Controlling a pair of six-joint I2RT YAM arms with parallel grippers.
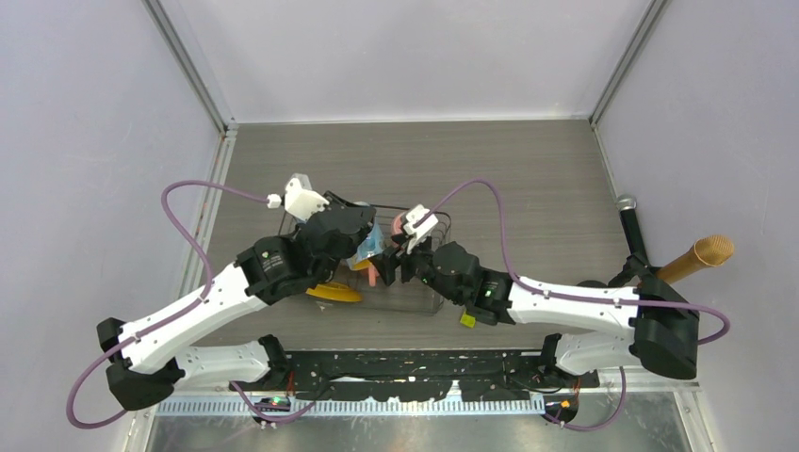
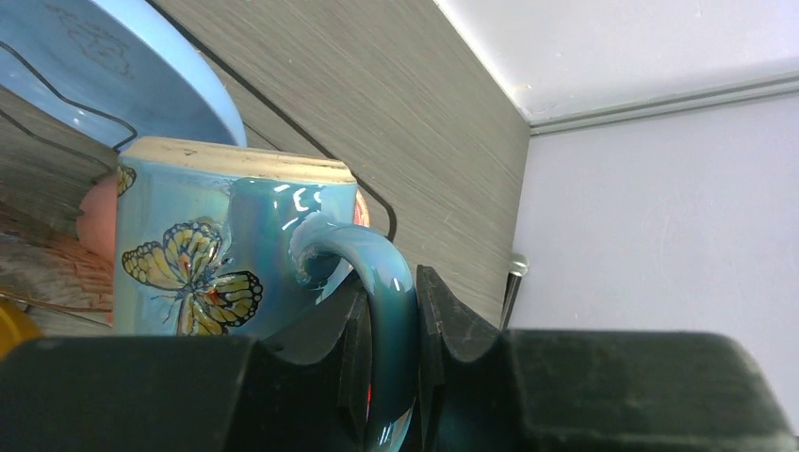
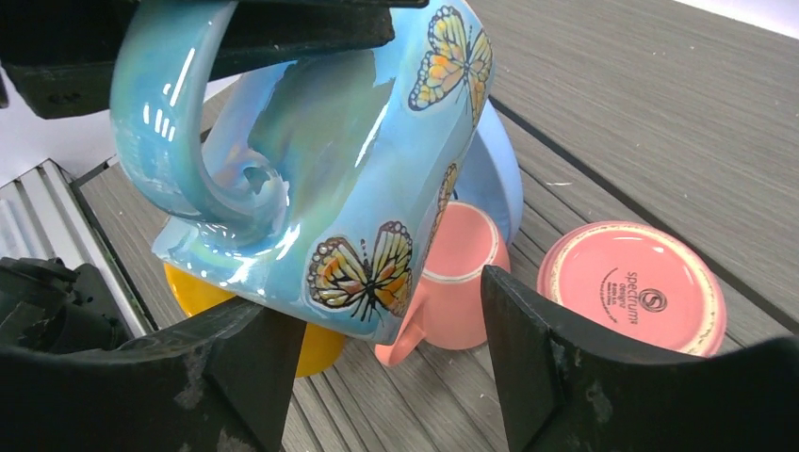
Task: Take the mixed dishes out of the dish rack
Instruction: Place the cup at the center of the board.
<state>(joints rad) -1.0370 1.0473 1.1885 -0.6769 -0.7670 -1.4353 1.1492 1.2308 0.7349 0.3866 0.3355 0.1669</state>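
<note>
Here, left gripper (image 2: 391,325): pinched on the handle of the blue mug (image 2: 188,254), one finger on each side of the loop.
Blue mug: butterfly-patterned, hanging tilted from that grip above the other dishes; it appears to be clear of them, though the wrist views do not settle whether it touches anything.
Right gripper (image 3: 386,353): spread wide and holding nothing, fingers either side of the space just below the blue mug.
Beneath the mug: an upturned pink mug (image 3: 462,268) with its handle towards the camera, and just beside it a second pink mug (image 3: 636,282), base up.
Plates: the light blue plate (image 3: 495,169) leans on edge behind the blue mug; the yellow plate (image 3: 316,348) sits at the near side, and whether it is inside or outside the dish rack (image 3: 603,185) cannot be told.
Cream bowl: not seen in any view.
Done so far: by appearances, nothing set down on the table (image 1: 528,179).
Left to do: judged nearly all of it, namely placing the blue mug, then both pink mugs, both plates and the bowl.
</note>
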